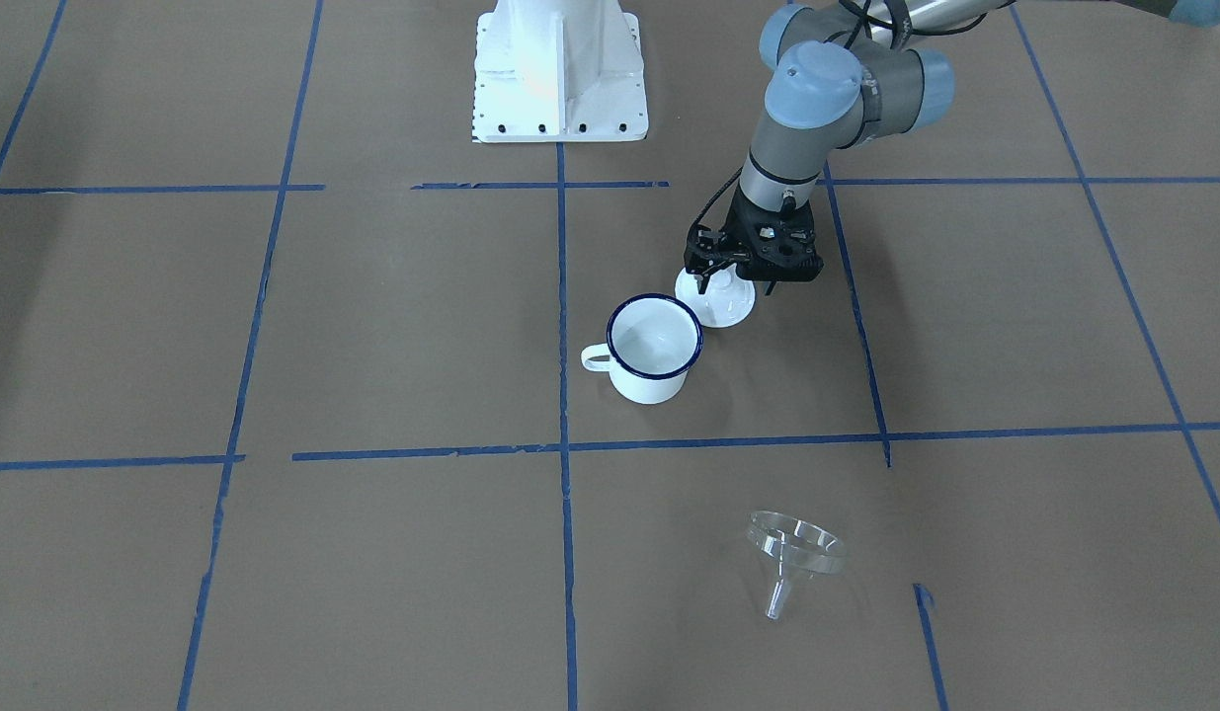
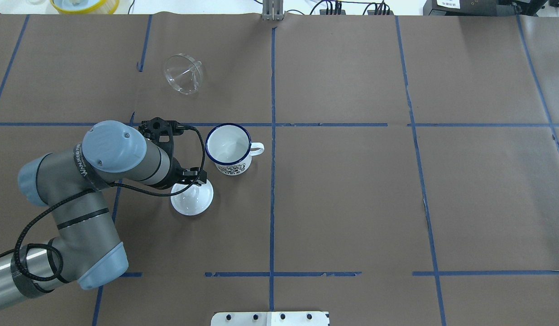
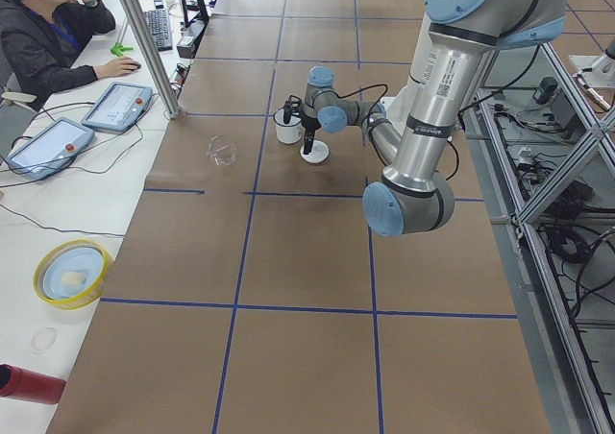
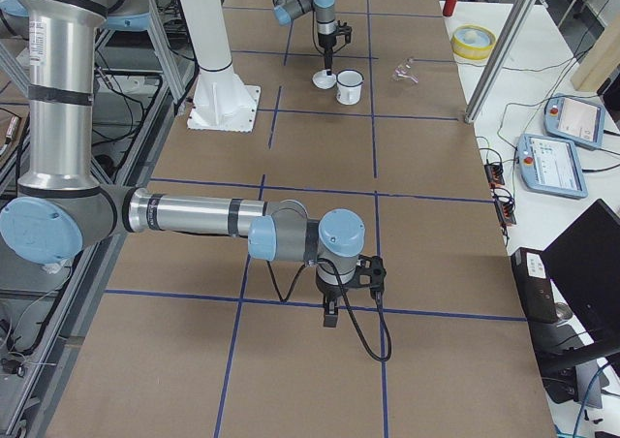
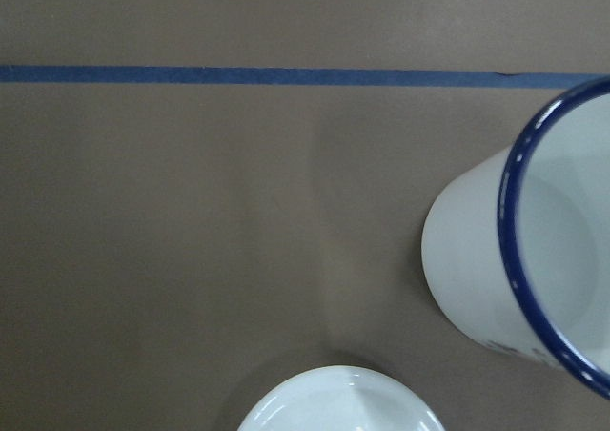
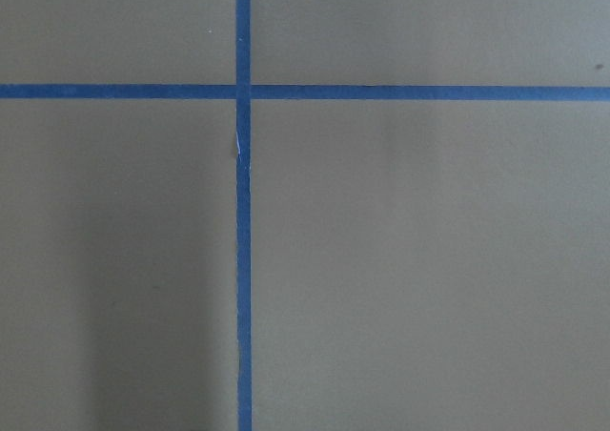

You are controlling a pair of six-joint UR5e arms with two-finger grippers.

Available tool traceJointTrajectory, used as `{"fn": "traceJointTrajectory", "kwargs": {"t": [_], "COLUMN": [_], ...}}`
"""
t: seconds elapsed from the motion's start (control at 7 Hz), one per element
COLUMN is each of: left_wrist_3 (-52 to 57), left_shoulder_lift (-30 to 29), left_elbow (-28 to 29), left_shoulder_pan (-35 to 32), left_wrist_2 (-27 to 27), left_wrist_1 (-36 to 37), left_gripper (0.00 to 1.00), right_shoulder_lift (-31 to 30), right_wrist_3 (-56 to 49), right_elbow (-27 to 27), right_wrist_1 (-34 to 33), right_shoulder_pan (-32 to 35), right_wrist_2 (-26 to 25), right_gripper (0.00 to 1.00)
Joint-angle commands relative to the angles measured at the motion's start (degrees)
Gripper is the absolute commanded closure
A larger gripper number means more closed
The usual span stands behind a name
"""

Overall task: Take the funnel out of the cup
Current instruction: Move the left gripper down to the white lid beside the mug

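Lying sideways, funnel points spout away from cup; left tool wide open.

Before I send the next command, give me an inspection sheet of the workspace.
Surface: brown paper-covered table with blue tape grid.
Job's things: clear plastic cone-shaped funnel lies on its side, apart from the upright, empty white enamel mug with a dark blue rim.
Also for the job: round white lid with a knob beside the mug.
Grippers: left gripper over the lid, wide open; right gripper far off over bare paper, state unclear.
Cables: black cable looped at the left wrist.
Surroundings: seated operator at a side desk.
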Motion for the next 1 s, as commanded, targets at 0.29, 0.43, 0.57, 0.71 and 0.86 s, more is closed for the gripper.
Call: {"fn": "traceJointTrajectory", "kwargs": {"t": [0.29,0.43,0.57,0.71,0.86], "left_wrist_3": [-0.1,-0.1,-0.1,-0.1,-0.1], "left_shoulder_lift": [-3.3,-3.3,-3.2,-3.1,-3.1], "left_elbow": [-0.1,0.0,0.1,0.2,0.2], "left_shoulder_pan": [0.2,0.4,0.5,0.5,0.5], "left_wrist_2": [-2.1,-2.1,-2.1,-2.0,-2.0], "left_wrist_1": [6.5,6.6,6.6,6.6,6.6], "left_gripper": [0.30,0.34,0.35,0.36,0.38], "right_shoulder_lift": [0.0,0.0,0.0,0.0,0.0], "right_wrist_3": [0.0,0.0,0.0,0.0,0.0], "right_elbow": [0.0,0.0,0.0,0.0,0.0], "right_wrist_1": [0.0,0.0,0.0,0.0,0.0], "right_shoulder_pan": [0.0,0.0,0.0,0.0,0.0], "right_wrist_2": [0.0,0.0,0.0,0.0,0.0], "right_gripper": [0.00,0.00,0.00,0.00,0.00]}}
